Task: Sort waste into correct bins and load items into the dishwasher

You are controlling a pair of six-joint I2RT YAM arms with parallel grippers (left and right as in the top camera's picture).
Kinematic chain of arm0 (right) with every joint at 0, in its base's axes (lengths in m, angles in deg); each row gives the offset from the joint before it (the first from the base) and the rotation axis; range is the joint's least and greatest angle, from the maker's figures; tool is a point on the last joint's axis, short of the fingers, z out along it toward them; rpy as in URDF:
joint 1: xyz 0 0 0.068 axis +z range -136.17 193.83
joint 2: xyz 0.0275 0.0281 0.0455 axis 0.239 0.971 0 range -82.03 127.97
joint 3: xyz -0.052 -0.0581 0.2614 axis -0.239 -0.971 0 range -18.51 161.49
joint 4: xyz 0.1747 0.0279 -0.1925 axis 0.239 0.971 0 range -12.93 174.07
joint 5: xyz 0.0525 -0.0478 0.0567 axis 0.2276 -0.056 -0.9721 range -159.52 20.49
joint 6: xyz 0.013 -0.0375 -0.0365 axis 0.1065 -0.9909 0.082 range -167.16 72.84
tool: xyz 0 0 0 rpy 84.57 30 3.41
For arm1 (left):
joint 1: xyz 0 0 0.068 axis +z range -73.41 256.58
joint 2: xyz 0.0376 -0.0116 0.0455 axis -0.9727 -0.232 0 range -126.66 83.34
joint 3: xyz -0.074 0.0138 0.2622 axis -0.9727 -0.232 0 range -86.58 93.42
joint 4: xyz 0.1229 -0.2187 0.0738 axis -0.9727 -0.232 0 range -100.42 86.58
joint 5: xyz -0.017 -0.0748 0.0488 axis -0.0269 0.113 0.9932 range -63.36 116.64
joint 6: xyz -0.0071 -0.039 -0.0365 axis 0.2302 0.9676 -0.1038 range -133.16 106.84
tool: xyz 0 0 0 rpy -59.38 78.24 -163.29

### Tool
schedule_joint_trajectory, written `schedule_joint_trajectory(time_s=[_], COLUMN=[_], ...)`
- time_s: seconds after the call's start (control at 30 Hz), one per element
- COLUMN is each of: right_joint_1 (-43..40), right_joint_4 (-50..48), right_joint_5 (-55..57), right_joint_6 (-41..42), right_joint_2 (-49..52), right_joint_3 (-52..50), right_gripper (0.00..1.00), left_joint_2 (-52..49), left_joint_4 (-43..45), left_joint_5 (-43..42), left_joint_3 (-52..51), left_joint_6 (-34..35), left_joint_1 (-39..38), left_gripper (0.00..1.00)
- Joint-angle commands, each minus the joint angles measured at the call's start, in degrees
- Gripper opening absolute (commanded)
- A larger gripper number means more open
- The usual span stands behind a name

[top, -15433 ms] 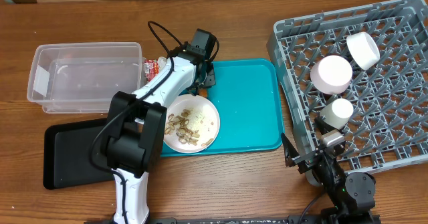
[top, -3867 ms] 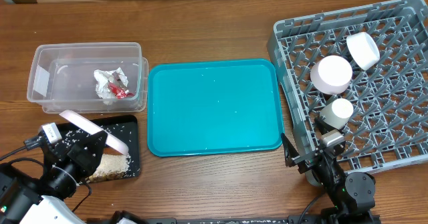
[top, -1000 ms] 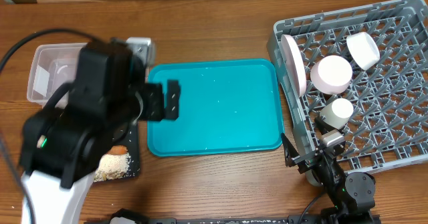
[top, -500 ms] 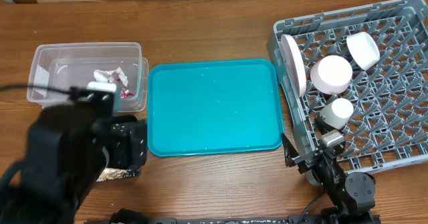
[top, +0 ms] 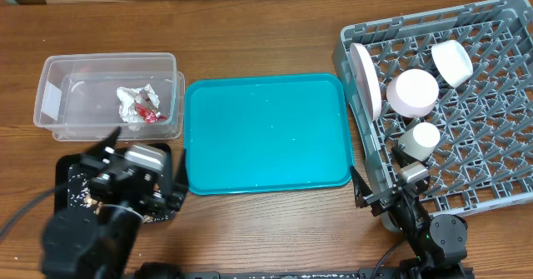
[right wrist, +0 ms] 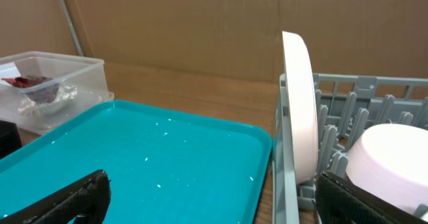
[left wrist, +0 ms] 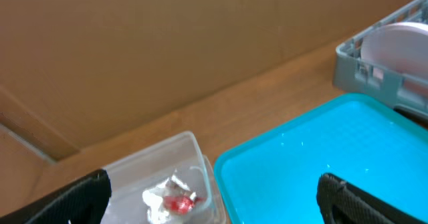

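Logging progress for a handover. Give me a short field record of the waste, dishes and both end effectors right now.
clear tub: holds crumpled tissue and red wrapper
dish rack: plate upright on edge, two bowls, cup
teal tray: no dishes on it
black tray: partly hidden by left arm
left end effector: open, empty
right end effector: open, empty

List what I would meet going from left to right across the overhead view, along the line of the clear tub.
The clear tub → teal tray → white plate → larger bowl → tilted bowl; the last three sit in the grey rack.
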Motion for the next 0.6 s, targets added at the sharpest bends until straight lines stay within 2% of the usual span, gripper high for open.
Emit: schedule_joint_trajectory(time_s=[0.0,0.23,0.43,0.57], right_joint_1=[-0.2,-0.2,-0.2,-0.2], right_joint_4=[-0.3,-0.3,-0.3,-0.3], right_joint_5=[0.0,0.0,0.0,0.0], right_joint_6=[0.2,0.3,0.3,0.2], right_joint_2=[-0.6,-0.6,-0.6,-0.6], right_joint_3=[-0.2,-0.2,-0.2,-0.2], right_gripper=[1.0,1.0,1.0,1.0], left_joint_2=[6.8,18.4,26.5,26.4], left_joint_4=[5.0,12.4,16.7,20.2], left_joint_5=[-2.6,-4.3,-4.4,-7.9], left_joint_3=[-10.0,-28.1,-39.1,-44.4], left_joint_6=[-2.8,-2.8,-2.8,-2.8], left_joint_1=[0.4,0.4,0.4,0.3], left_gripper=[1.0,1.0,1.0,1.0])
